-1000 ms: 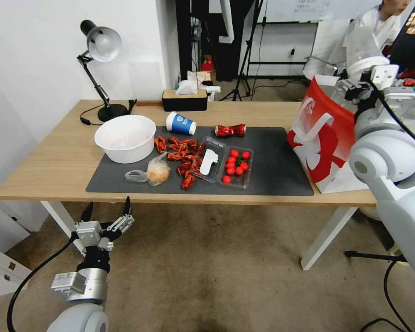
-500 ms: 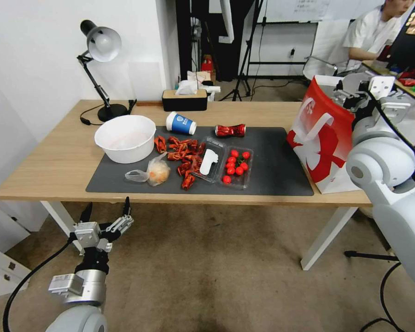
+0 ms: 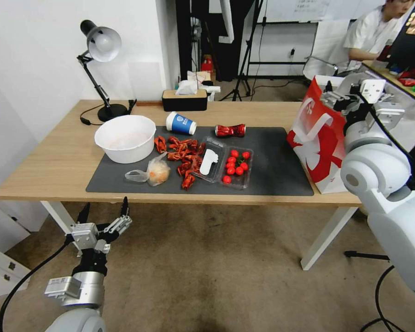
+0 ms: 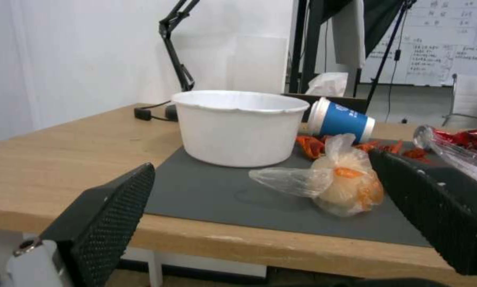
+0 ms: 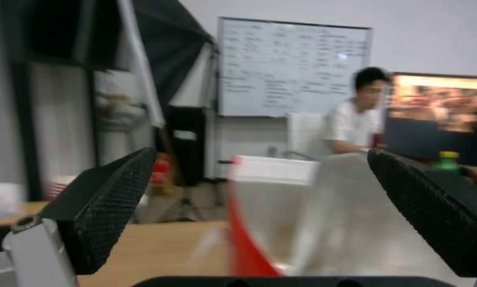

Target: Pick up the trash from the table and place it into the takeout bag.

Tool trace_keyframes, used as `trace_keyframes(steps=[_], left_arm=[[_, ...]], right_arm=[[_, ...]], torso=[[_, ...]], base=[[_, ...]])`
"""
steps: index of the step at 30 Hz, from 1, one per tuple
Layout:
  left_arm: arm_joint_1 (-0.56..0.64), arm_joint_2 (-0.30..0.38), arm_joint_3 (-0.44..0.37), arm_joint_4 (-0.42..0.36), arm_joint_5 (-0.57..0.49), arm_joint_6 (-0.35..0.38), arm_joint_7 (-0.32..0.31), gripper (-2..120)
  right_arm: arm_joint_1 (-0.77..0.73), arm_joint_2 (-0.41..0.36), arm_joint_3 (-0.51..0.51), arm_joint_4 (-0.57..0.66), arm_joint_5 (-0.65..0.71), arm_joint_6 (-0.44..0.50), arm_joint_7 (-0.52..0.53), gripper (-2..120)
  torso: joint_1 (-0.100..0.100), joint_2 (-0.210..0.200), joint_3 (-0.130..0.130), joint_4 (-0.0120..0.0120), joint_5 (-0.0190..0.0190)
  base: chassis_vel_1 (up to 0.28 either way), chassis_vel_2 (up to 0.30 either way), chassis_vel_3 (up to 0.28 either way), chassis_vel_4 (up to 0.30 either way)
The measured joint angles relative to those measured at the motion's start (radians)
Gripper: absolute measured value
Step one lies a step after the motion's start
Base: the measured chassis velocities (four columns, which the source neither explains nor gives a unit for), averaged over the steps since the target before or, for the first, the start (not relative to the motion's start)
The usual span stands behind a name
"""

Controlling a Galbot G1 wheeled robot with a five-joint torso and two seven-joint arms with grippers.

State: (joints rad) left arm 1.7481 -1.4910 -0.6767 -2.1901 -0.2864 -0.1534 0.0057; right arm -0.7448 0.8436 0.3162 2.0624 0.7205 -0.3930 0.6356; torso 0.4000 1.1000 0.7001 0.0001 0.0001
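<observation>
- The right gripper (image 3: 338, 94) hovers at the open mouth of the red-and-white takeout bag (image 3: 320, 138), which stands on the right end of the desk (image 3: 41, 170); its jaws are spread wide with nothing between them, and the foil lining sits just ahead in the right wrist view.
- The left gripper (image 3: 103, 213) hovers in front of the front desk edge, a little above the table top, jaws released and empty.
- Trash lies on the dark grey mat (image 3: 281, 170): a white bowl (image 3: 125, 137), a clear plastic bag with an orange lump (image 3: 154, 173), a tipped blue-and-white paper cup (image 3: 180, 123), a crushed red can (image 3: 230, 130) and scattered red shells (image 3: 182, 154).
- Judged step: fetching another piece. The plastic bag sits nearest the left gripper; move it forward over the desk first, then pinch the bag's knotted top rather than the soft lump.
- Keep clear of the bowl just beside it.
</observation>
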Motion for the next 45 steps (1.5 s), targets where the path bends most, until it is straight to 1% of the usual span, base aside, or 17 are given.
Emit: trace_keyframes(steps=[2, 6, 7, 8, 16, 21, 22, 23, 24, 26, 28, 29, 32, 36, 38, 42, 45], left_arm=[[0.003, 0.0, -0.003, -0.002, 0.0, -0.002, 0.0, 100], [0.005, 0.0, -0.004, -0.006, 0.0, -0.003, 0.0, 100], [0.006, 0.0, -0.004, -0.008, 0.0, -0.004, 0.0, 100], [0.007, 0.0, -0.005, -0.009, 0.0, -0.005, 0.0, 100], [0.011, -0.001, -0.006, -0.001, -0.003, -0.023, 0.003, 100], [0.01, -0.001, -0.008, 0.0, -0.008, -0.024, 0.005, 100], [0.01, 0.0, -0.009, 0.0, -0.012, -0.025, 0.005, 100], [0.01, 0.0, -0.009, 0.0, -0.012, -0.025, 0.005, 100], [0.01, -0.001, -0.01, -0.001, -0.016, -0.025, 0.006, 100], [0.009, -0.001, -0.01, -0.002, -0.016, -0.025, 0.006, 100], [0.004, -0.004, -0.01, -0.003, -0.021, -0.026, 0.007, 100], [0.004, -0.004, -0.01, -0.003, -0.021, -0.026, 0.007, 100], [-0.001, -0.003, -0.009, 0.005, -0.024, -0.027, 0.011, 100], [-0.002, -0.004, -0.007, 0.015, -0.024, -0.028, 0.023, 100], [-0.004, -0.004, -0.001, 0.031, -0.024, -0.038, 0.032, 100], [-0.008, 0.001, 0.001, 0.046, -0.03, -0.044, 0.037, 100], [-0.01, 0.003, 0.002, 0.053, -0.033, -0.047, 0.038, 100]], right_arm=[[-0.031, -0.005, -0.001, 0.037, 0.056, 0.042, -0.061, 100], [-0.069, -0.003, 0.001, 0.056, 0.075, 0.069, -0.111, 100], [-0.102, 0.0, 0.006, 0.07, 0.082, 0.101, -0.147, 100], [-0.139, 0.003, 0.011, 0.083, 0.085, 0.118, -0.189, 100], [-0.316, 0.019, 0.028, 0.131, 0.054, 0.205, -0.351, 100], [-0.353, 0.02, 0.029, 0.136, 0.046, 0.257, -0.387, 100], [-0.381, 0.035, 0.027, 0.131, 0.024, 0.296, -0.413, 100], [-0.381, 0.035, 0.027, 0.131, 0.024, 0.296, -0.413, 100], [-0.428, 0.07, 0.031, 0.115, -0.008, 0.368, -0.445, 100], [-0.445, 0.081, 0.034, 0.11, -0.016, 0.382, -0.453, 100], [-0.549, 0.159, 0.055, 0.082, -0.047, 0.488, -0.503, 100], [-0.549, 0.159, 0.055, 0.082, -0.047, 0.488, -0.503, 100], [-0.664, 0.225, 0.072, 0.038, -0.095, 0.607, -0.558, 100], [-0.729, 0.255, 0.077, 0.005, -0.121, 0.674, -0.581, 100], [-0.813, 0.291, 0.079, -0.062, -0.157, 0.762, -0.605, 100], [-0.861, 0.319, 0.077, -0.12, -0.192, 0.829, -0.614, 100], [-0.87, 0.325, 0.074, -0.135, -0.195, 0.829, -0.618, 100]], torso=[[0.0, 0.0, 0.0, 0.0, -0.0004], [0.0, 0.0, 0.0, 0.0001, -0.0002], [0.0, 0.0, 0.0, 0.0, 0.0002], [0.0, 0.0, 0.0, -0.0003, 0.0001], [0.0, 0.0, 0.0, -0.0001, 0.0], [0.0, 0.0, 0.0, 0.0, -0.0004], [0.0, 0.0, 0.0, 0.0001, -0.0004], [0.0, 0.0, 0.0, 0.0001, -0.0004], [0.0, 0.0, 0.0, 0.0002, 0.0], [0.0, 0.0, 0.0, 0.0002, 0.0001], [0.0, 0.0, 0.0, -0.0002, 0.0], [0.0, 0.0, 0.0, -0.0002, 0.0], [0.0, 0.0, 0.0, -0.0001, -0.0002], [0.0, 0.0, 0.0, -0.0003, 0.0], [0.0, 0.0, 0.0, -0.0001, -0.0003], [0.0, 0.0, 0.0, 0.0, -0.0003], [0.0, 0.0, 0.0, -0.0002, -0.0001]], base=[[0.0, 0.0, 0.0, 0.0], [0.0, 0.0, 0.0, 0.0], [0.0, 0.0, 0.0, 0.0], [0.0, 0.0, 0.0, 0.0], [0.0, 0.0, 0.0, 0.0], [0.0, 0.0, 0.0, 0.0], [0.0, 0.0, 0.0, 0.0], [0.0, 0.0, 0.0, 0.0], [0.0, 0.0, 0.0, 0.0], [0.0, 0.0, 0.0, 0.0], [0.0, 0.0, 0.0, 0.0], [0.0, 0.0, 0.0, 0.0], [0.0, 0.0, 0.0, 0.0], [0.0, 0.0, 0.0, 0.0], [0.0, 0.0, 0.0, 0.0], [0.0, 0.0, 0.0, 0.0], [0.0, 0.0, 0.0, 0.0]])
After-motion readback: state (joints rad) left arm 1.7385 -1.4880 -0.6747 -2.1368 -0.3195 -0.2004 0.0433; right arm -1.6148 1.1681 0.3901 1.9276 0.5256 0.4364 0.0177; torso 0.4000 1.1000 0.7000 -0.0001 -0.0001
